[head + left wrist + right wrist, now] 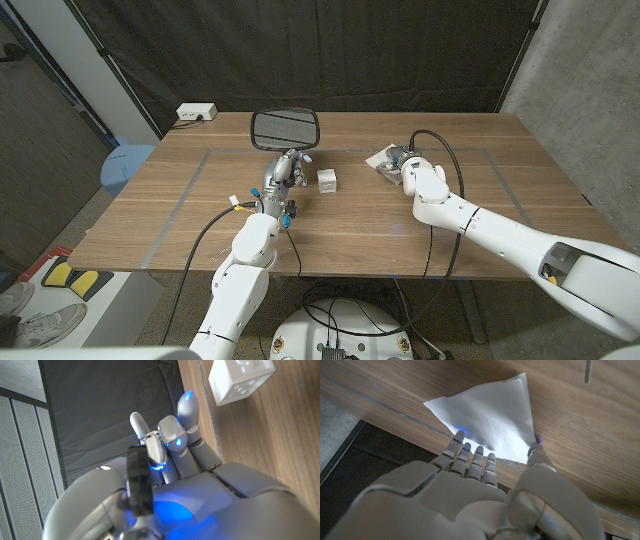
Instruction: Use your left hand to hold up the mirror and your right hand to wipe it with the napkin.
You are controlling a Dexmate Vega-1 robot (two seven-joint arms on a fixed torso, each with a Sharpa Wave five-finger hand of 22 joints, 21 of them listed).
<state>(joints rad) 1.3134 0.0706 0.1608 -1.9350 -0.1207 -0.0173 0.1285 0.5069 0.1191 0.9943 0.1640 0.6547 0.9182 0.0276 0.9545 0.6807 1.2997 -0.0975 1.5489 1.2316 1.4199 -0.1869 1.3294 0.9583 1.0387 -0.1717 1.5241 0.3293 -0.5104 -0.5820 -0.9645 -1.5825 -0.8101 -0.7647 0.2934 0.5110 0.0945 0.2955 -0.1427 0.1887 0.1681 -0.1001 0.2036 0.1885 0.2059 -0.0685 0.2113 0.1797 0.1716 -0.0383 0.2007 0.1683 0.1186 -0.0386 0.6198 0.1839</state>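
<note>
Black curtains hang behind a wooden table (350, 215) marked with a taped rectangle. Toward the far edge, left of centre, the mirror (284, 129) stands upright facing the robot, its dark frame rounded at the corners. Just in front of it the left hand (287, 168) holds it up by its stem. In the left wrist view the fingers (170, 435) are curled shut, with the table edge beside them. A small white cube (328, 180) sits on the table just right of that hand, apart from it. Further right, the napkin (381, 160) lies flat on the wood. The right hand (404, 165) is at the napkin, its fingertips (470, 452) spread and touching the white sheet's near edge, not closed around it. A white power strip (196, 113) rests on the table's far left corner.
</note>
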